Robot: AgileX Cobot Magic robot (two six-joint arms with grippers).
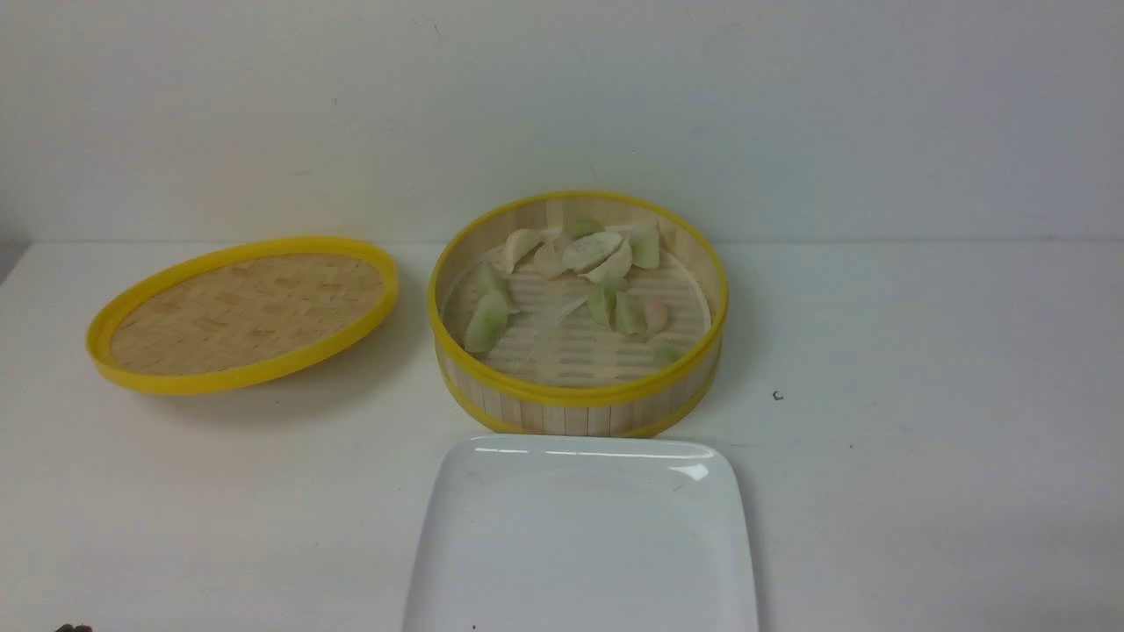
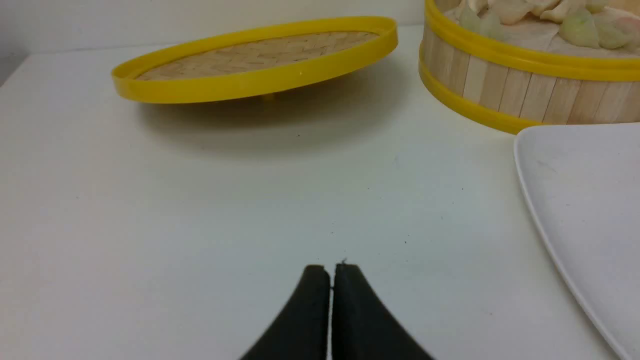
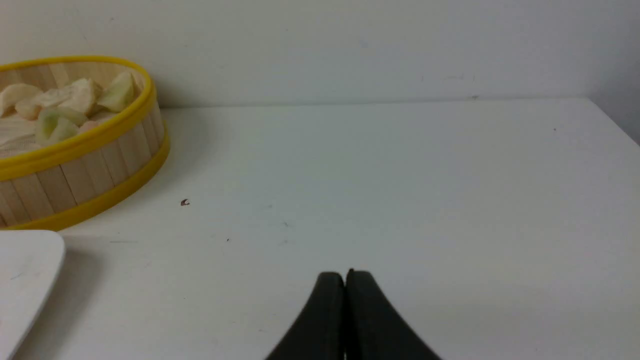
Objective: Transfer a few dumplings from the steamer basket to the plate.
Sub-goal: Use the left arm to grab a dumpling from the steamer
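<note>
**My Two Hands Are Shut and the Dumplings Sit in the Basket**

The biggest thing is the white table (image 1: 922,456). It runs all the way back to a plain wall.

Next comes the plate (image 1: 580,544). It is white, shiny and square with round corners, and it lies on the near side of the table, in the middle. Its far edge is just beside the steamer basket (image 1: 571,412), which stands right behind it. I cannot tell if the two touch.

The basket is round and deep, with wood slats and yellow rims at the top and the bottom. To its left lies a flat woven lid (image 1: 246,312) with a yellow rim. It is apart from the basket and it sits tilted (its right side is lifted off the table).

The dumplings (image 1: 590,252) are all in the basket. Some are pale green, some are cream, and one looks a bit pink. Most are heaped at the back wall, and a few lie near the middle of the slat floor.

My left gripper (image 2: 331,270) has its two black fingers pressed together with nothing between them. It is low over bare table, near the plate's left edge. My right gripper (image 3: 345,276) is closed the same way, over bare table to the right of the basket.

A tiny dark speck (image 1: 777,396) lies on the table to the right of the basket.
</note>
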